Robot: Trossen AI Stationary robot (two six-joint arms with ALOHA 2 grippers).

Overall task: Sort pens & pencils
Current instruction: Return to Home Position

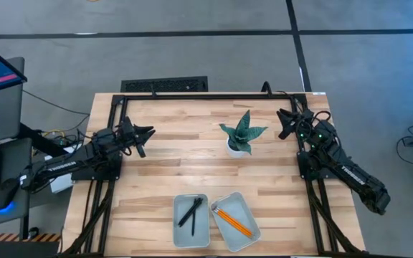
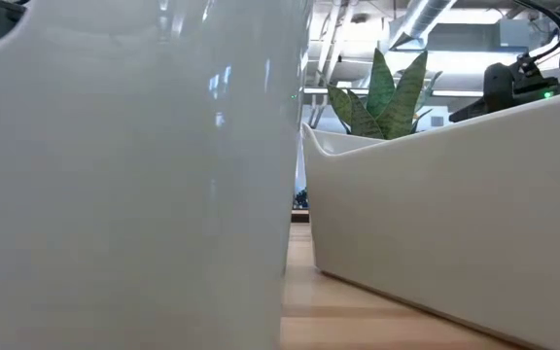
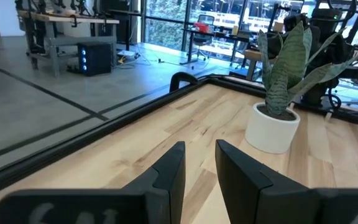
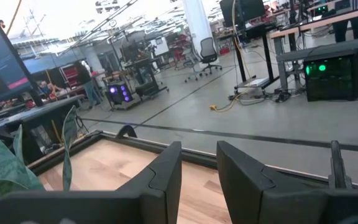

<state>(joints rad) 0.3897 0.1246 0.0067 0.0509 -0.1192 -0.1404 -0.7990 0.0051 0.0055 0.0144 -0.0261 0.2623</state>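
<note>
low view: gray bins [image 2: 124,175] fill it; left gripper [image 3: 199,149], right gripper [image 4: 198,148] ajar, empty.

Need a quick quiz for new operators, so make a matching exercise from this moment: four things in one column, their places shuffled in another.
Things:
1. pens
2. pencils
3. left gripper
4. right gripper

Places:
A. in the right gray bin
B. open, left of the potted plant
C. in the left gray bin
D. open, right of the potted plant

Pairs: 1-C, 2-A, 3-B, 4-D
</note>
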